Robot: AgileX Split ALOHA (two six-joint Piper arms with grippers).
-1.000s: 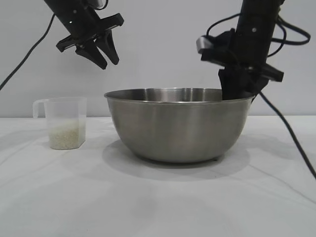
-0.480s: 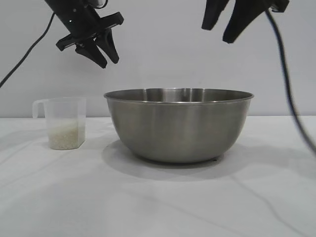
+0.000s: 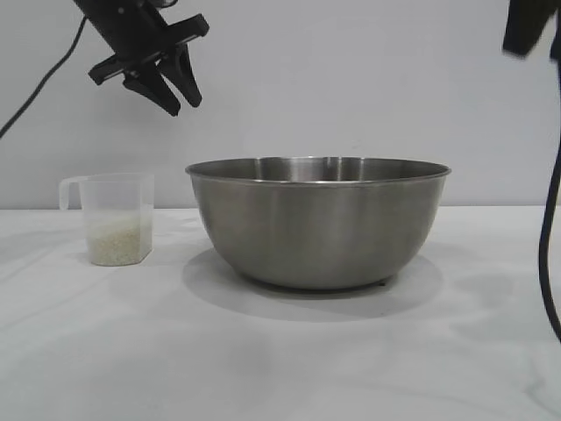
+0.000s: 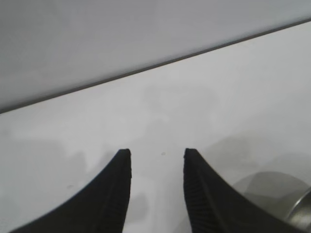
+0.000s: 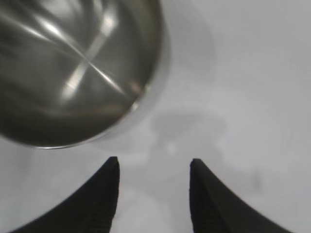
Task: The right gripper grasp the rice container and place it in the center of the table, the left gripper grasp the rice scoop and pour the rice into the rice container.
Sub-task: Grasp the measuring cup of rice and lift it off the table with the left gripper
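The rice container (image 3: 318,224) stands upright on the table (image 3: 280,360), about mid-way across it in the exterior view, its inside bare steel as the right wrist view shows (image 5: 73,68). The rice scoop (image 3: 111,217) stands upright on the table well to the bowl's left, apart from it, handle turned away from the bowl, with the rice (image 3: 116,241) filling its lower part. The left gripper (image 3: 171,92) hangs high above the scoop, pointing down and toward the bowl; its 2 fingers (image 4: 114,194) stand partly apart with nothing between them, only bare tabletop showing in the gap. The right gripper (image 5: 153,167) is up at the top right edge of the exterior view, mostly out of it (image 3: 526,26), well clear of the bowl; its 2 fingers (image 5: 214,199) are moderately parted and empty, with the bowl's rim below and beside them
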